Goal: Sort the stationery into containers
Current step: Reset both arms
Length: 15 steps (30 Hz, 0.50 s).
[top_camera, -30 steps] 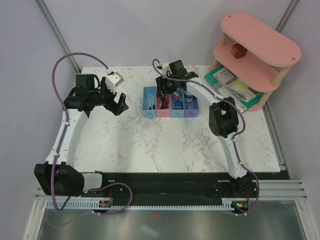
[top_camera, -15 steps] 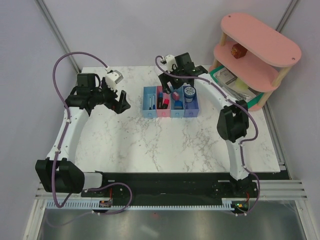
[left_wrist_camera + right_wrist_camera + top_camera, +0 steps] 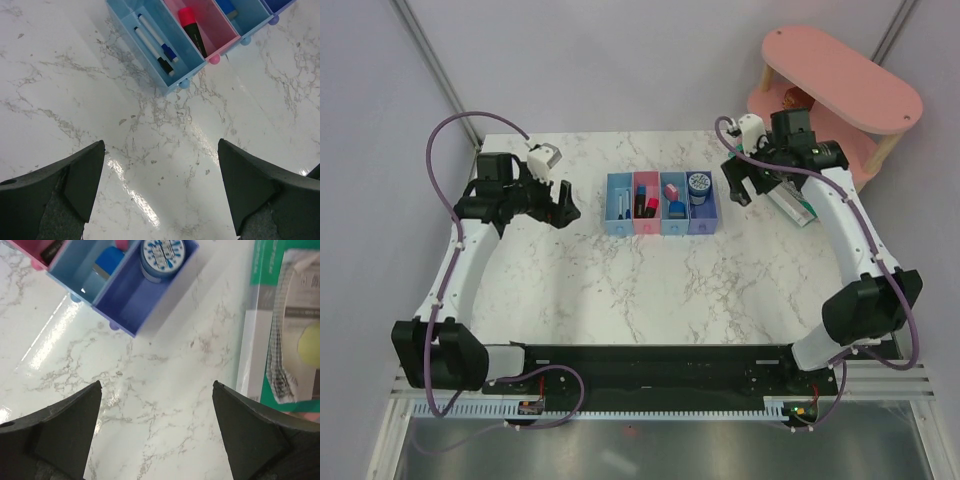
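The containers [image 3: 661, 226] stand as a joined row at the table's back middle. Two thin pens [image 3: 155, 44] lie in the light blue bin [image 3: 150, 75]. A pink highlighter [image 3: 192, 31] lies in the pink bin [image 3: 646, 225]. A blue cube [image 3: 109, 259] and a pink eraser [image 3: 671, 187] sit in the blue bin. The blue-white lidded tub [image 3: 161, 257] rests in the violet-blue bin [image 3: 135, 302]. My left gripper [image 3: 563, 203] hangs open left of the row, over bare marble. My right gripper [image 3: 738, 185] is open and empty just right of the row.
A pink two-level shelf [image 3: 840, 90] stands at the back right with a small brown block [image 3: 794, 100] on its middle level. A green-rimmed flat tray [image 3: 252, 315] lies under it, close to my right gripper.
My right gripper opened over the bins, then swung right and away from them toward the shelf. The lidded tub now shows in the violet-blue bin. The left arm barely moved.
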Motion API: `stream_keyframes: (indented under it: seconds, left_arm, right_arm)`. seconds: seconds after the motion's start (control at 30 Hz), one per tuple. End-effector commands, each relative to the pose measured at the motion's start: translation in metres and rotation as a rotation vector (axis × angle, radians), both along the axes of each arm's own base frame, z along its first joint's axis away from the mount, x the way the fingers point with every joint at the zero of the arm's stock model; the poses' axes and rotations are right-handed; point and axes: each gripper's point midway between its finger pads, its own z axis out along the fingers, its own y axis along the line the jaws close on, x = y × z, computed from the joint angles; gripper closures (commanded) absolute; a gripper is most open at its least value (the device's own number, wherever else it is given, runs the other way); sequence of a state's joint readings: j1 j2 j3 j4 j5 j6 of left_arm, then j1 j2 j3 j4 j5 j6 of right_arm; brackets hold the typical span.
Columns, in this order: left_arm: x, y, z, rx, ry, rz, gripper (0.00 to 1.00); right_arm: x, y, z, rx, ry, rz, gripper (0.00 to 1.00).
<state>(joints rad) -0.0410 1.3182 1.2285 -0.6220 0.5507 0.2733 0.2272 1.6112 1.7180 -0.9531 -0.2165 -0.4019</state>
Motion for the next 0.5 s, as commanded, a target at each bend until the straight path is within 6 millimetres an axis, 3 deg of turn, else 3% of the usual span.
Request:
stream_keyframes:
  seconds: [0.0,0.07,0.1,0.13,0.17,0.33,0.47]
  left_arm:
    - [-0.011,0.009,0.014,0.006,-0.086,0.063,0.00]
    - [-0.019,0.011,0.031,0.015,-0.181,0.058,0.00]
    - [-0.024,0.011,0.026,0.021,-0.189,0.060,0.00]
    - [-0.030,0.013,0.036,0.021,-0.232,0.064,0.00]
    - [-0.032,0.014,0.036,0.025,-0.242,0.074,0.00]
    - [-0.049,0.018,0.043,0.025,-0.284,0.100,0.00]
    - [-0.058,0.016,0.039,0.002,-0.278,0.101,0.00]
  right_arm:
    - [-0.029,-0.037,0.005,0.070,0.004,-0.040,0.02]
    - [-0.036,-0.045,-0.003,0.089,0.008,-0.059,0.02]
    - [-0.041,-0.049,0.003,0.097,-0.020,-0.065,0.02]
    - [-0.041,-0.049,0.004,0.099,-0.038,-0.066,0.02]
    - [-0.046,-0.049,-0.005,0.105,-0.021,-0.073,0.02]
    - [-0.059,-0.043,-0.012,0.145,-0.014,-0.071,0.02]
    - [-0.061,-0.041,-0.009,0.166,-0.033,-0.076,0.02]
